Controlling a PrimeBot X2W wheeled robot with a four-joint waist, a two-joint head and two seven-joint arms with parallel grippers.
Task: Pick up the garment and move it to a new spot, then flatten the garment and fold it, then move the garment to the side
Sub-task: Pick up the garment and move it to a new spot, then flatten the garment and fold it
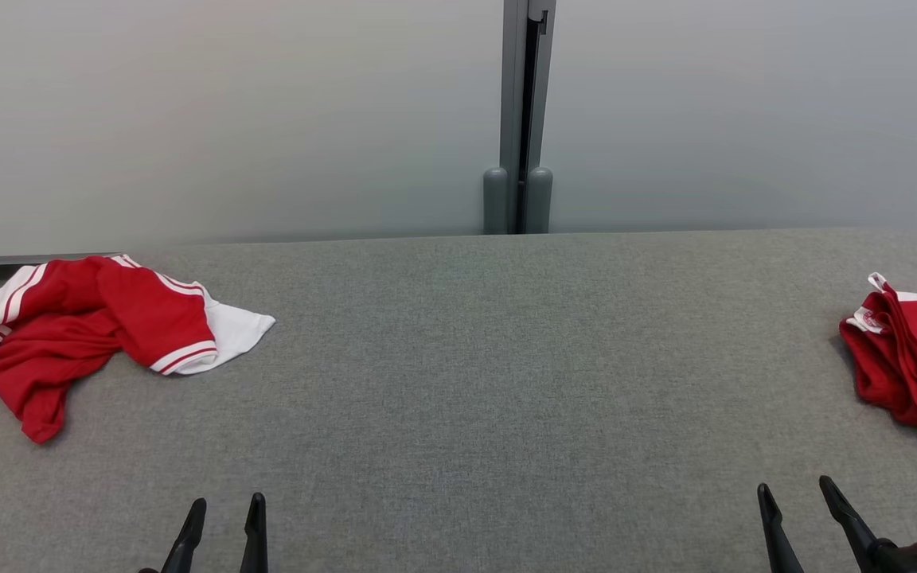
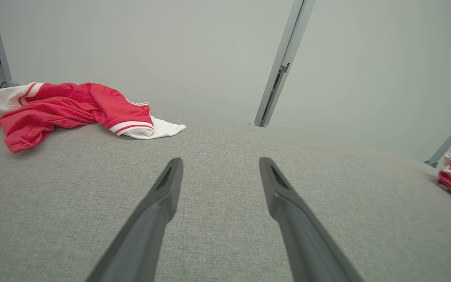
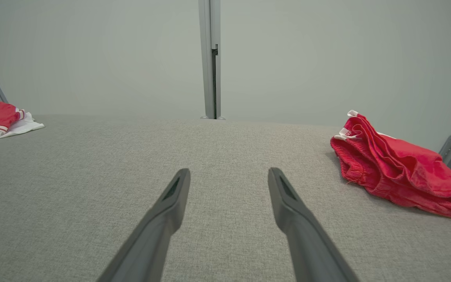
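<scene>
My left claw and right claw hang low over the near edge of the table, both spread wide and holding nothing. I count two garments. A crumpled red-and-white shirt lies at the far left corner, ahead and to the left of my left claw. Its length runs across my view, white hem pointing toward the middle. A folded red garment sits at the right edge, ahead and to the right of my right claw. I take the shirt as the one to move, and my left claw is nearer to it.
</scene>
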